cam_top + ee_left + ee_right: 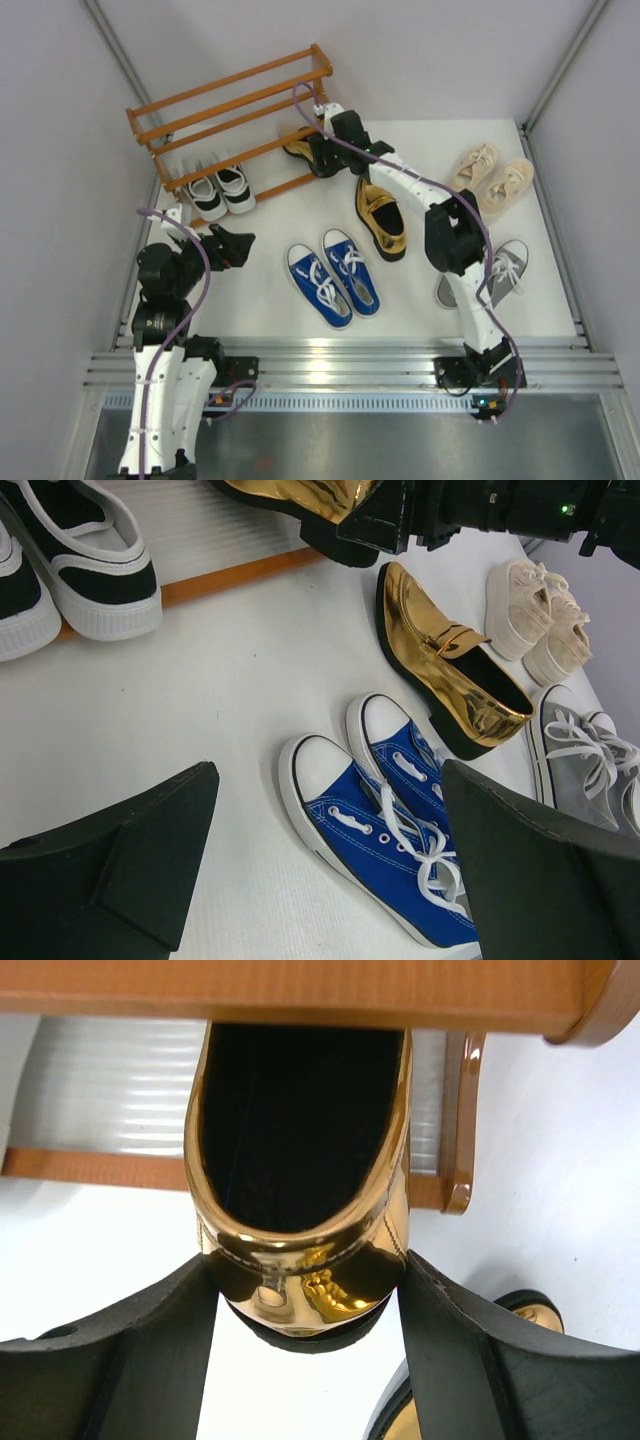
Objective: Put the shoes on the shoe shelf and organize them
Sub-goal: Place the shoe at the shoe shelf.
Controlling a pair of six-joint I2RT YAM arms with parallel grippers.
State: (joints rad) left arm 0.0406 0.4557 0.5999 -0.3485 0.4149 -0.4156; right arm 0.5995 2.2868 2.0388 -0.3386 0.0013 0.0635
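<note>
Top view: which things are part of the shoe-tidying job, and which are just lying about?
Job: shelf, black-and-white sneakers, gold loafer held by the right gripper, other gold loafer, blue sneakers, grey sneakers, beige lace-ups.
Just there: purple cables, metal rail.

Open table [272, 215] lies between the black-and-white sneakers [222, 190] and blue sneakers [335, 278].

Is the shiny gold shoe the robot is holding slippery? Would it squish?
Probably a bit slippery: the shiny gold loafer has a mirror-smooth heel where the right gripper pinches it. It is likely stiff, since its opening holds a rounded shape under the squeeze. Its thick black sole suggests some weight for its size.
</note>
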